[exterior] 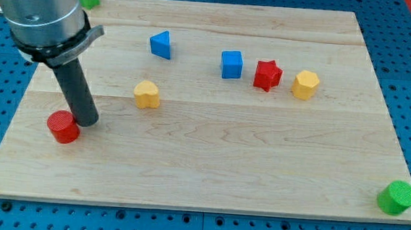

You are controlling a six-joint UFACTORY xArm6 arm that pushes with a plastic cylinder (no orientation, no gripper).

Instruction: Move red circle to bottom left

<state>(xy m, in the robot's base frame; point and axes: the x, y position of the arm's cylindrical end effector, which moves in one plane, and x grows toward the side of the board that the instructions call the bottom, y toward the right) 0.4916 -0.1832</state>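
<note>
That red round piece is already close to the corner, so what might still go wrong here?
1. My tip sits at the upper right side of the red circle. An off-centre push may let the round block slip sideways.
2. The red circle lies near the board's left edge, so a strong push may send it off the wood.

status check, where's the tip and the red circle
My tip touching red circle, on its right. Circle at board's left edge, short of bottom left corner. Nothing in the way.
</note>
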